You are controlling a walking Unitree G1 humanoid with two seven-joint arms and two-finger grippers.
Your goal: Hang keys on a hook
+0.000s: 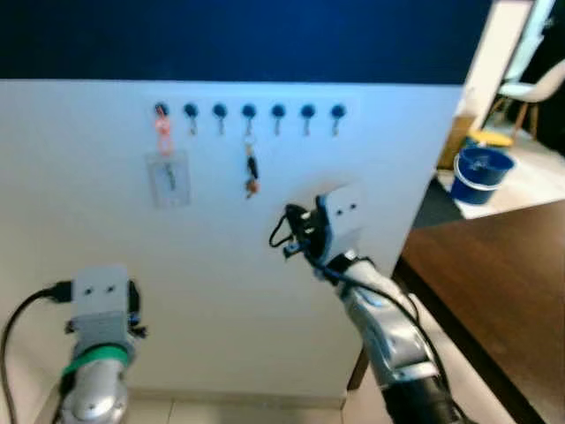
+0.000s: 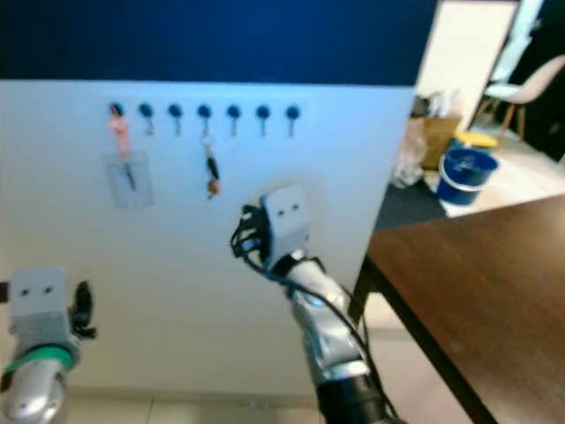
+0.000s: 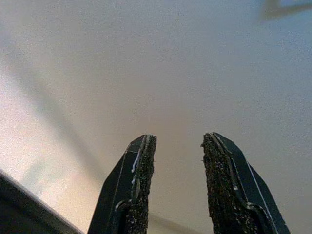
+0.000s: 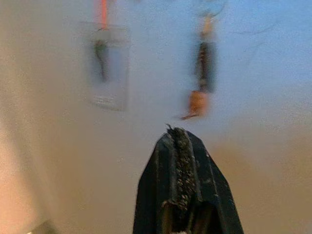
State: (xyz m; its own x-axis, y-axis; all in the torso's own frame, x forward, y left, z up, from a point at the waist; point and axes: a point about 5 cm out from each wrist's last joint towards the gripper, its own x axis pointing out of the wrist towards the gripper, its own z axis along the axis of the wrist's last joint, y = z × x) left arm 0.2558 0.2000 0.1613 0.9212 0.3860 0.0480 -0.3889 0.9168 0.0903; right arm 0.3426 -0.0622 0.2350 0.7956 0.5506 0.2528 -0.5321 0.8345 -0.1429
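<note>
The big white wall panel (image 1: 229, 265) is standing in front of the robot, and a row of blue-headed hooks (image 1: 249, 112) is running along near its top. At the right a dark worktop (image 1: 494, 265) and a blue bucket (image 1: 481, 173) are showing. The right hand (image 4: 181, 134) is hovering close below the keys (image 1: 252, 172), its two fingers pressed together with nothing between them. The left hand (image 3: 178, 151) is pointing at bare wall lower down, fingers spread apart and empty.

The keys are hanging from the fourth hook, a dark piece with an orange tip under a small ring (the picture is blurred). A card holder on an orange strap (image 1: 168, 172) is hanging from the first hook.

I think the danger now is the right hand brushing the keys and lifting the ring off its hook.
</note>
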